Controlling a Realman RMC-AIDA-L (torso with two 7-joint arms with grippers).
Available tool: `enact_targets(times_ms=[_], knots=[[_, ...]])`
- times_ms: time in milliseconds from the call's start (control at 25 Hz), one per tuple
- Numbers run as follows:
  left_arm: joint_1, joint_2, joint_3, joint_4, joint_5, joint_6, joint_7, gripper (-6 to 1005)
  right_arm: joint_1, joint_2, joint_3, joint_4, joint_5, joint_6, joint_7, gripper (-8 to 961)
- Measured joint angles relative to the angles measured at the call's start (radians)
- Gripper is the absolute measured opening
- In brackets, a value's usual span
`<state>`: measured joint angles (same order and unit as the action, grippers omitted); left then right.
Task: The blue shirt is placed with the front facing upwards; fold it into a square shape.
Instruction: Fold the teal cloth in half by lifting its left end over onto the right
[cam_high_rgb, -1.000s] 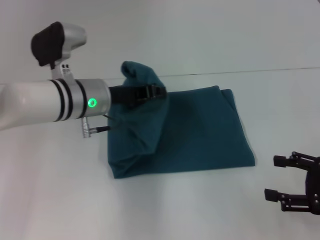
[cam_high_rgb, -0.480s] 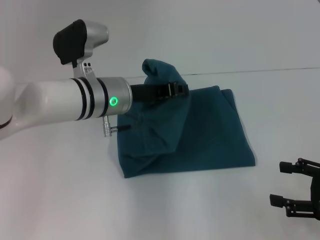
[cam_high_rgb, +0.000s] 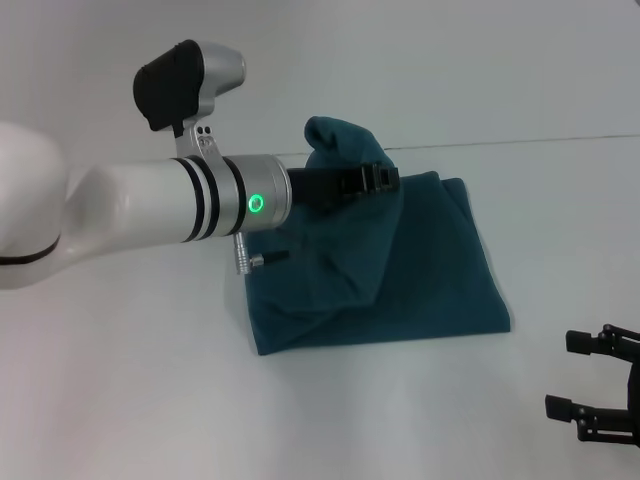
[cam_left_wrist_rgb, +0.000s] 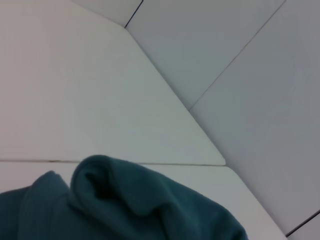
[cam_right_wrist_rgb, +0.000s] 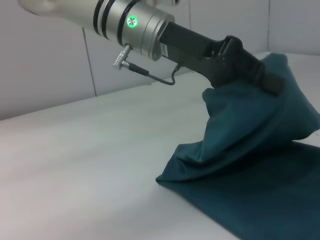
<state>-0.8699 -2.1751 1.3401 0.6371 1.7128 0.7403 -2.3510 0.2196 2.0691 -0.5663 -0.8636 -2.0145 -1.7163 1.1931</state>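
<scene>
Teal cloth of the shirt (cam_high_rgb: 400, 270) is pinched and lifted off the table (cam_high_rgb: 150, 400) by the left gripper (cam_high_rgb: 385, 178), closed on one edge, presumably for folding across. The right gripper (cam_high_rgb: 575, 375) is parked apart, fingers spread.

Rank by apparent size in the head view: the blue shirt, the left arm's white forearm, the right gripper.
1. Blue shirt.
2. White forearm; nearer the camera, so close to the shirt.
3. Right gripper, clearly smallest, partly cropped.
</scene>
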Motion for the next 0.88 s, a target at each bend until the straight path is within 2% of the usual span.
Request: enact_targets(times_ms=[880], knots=[[-0.011,0.000,0.123,-0.033,-0.138,-0.088,0.018,91,-0.005,0.004,0.006,0.004,0.001,-0.003,-0.014,914]])
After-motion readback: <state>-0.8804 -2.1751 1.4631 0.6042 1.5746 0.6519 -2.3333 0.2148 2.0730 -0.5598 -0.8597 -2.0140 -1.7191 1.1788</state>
